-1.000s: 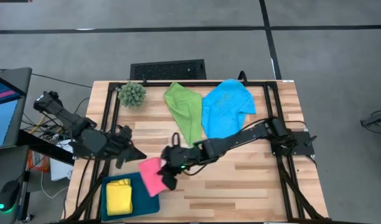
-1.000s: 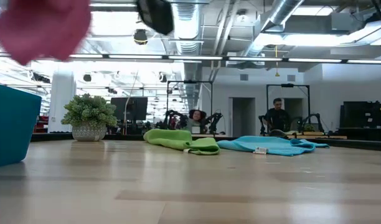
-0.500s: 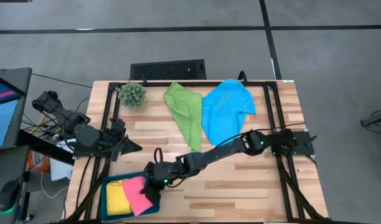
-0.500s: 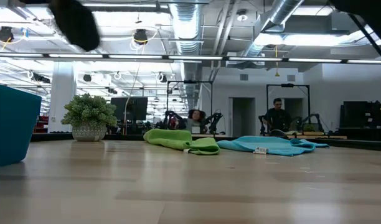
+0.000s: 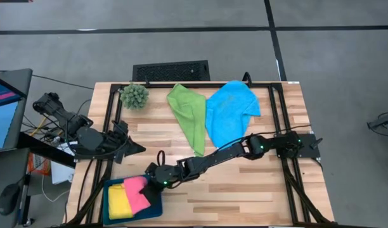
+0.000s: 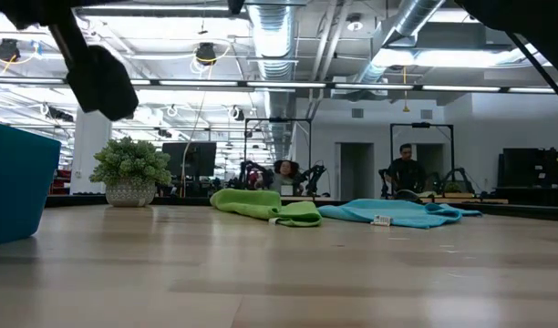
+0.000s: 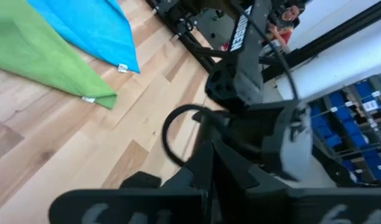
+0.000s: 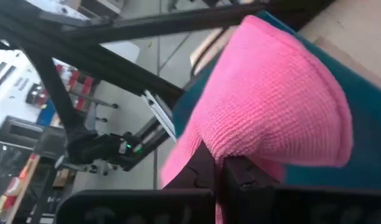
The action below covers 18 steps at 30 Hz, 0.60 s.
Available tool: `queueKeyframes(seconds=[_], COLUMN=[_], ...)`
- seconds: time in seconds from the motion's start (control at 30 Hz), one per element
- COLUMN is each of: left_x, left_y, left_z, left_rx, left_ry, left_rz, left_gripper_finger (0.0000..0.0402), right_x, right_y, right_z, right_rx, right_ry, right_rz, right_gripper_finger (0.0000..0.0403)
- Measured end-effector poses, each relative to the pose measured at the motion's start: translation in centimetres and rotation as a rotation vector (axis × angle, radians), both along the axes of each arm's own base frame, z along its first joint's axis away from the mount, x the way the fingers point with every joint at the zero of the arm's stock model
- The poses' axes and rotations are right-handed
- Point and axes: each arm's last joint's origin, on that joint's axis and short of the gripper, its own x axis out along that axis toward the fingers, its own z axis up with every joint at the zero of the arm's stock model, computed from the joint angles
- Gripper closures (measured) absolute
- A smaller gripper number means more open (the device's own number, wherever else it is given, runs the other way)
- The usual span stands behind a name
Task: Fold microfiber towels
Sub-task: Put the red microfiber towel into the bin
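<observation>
Reaching to the lower left of the high view, the right gripper [image 5: 149, 183] pinches the folded pink towel [image 5: 136, 192] over the teal tray [image 5: 155, 209], beside the yellow towel [image 5: 118, 197]. The left gripper [image 5: 135, 149], pressed together, waits at the light wood bench's [image 5: 245, 190] left edge. The green towel [image 5: 189, 114] and blue towel [image 5: 229, 111] lie crumpled at upper centre, near a potted plant [image 5: 135, 95]. Across the workshop beyond, 2 people [image 6: 407, 171] are visible.

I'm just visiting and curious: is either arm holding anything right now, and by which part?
The right gripper pinches the folded pink towel by its edge, over the teal tray. The left gripper holds nothing.
</observation>
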Motion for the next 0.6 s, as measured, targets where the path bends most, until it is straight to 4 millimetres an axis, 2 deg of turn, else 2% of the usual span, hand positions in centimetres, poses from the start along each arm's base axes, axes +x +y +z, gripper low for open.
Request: queueKeyframes(seconds=[0.23, 0.47, 0.6], left_x=[-0.1, -0.1, 0.1], left_y=[0.0, 0.0, 0.0], left_z=[-0.2, -0.2, -0.3], left_rx=[0.008, -0.007, -0.009], left_ry=[0.018, 0.021, 0.026], left_rz=[0.003, 0.009, 0.011], left_gripper_finger=[0.0401, 0.0402, 0.0401], right_x=[-0.3, -0.1, -0.4], right_y=[0.1, 0.9, 1.0], right_z=[-0.6, 0.7, 0.1], right_rx=[-0.035, -0.03, -0.058], right_ry=[0.063, -0.083, -0.022], right_rz=[-0.024, 0.041, 0.051], right_gripper_finger=[0.0386, 0.0386, 0.0383])
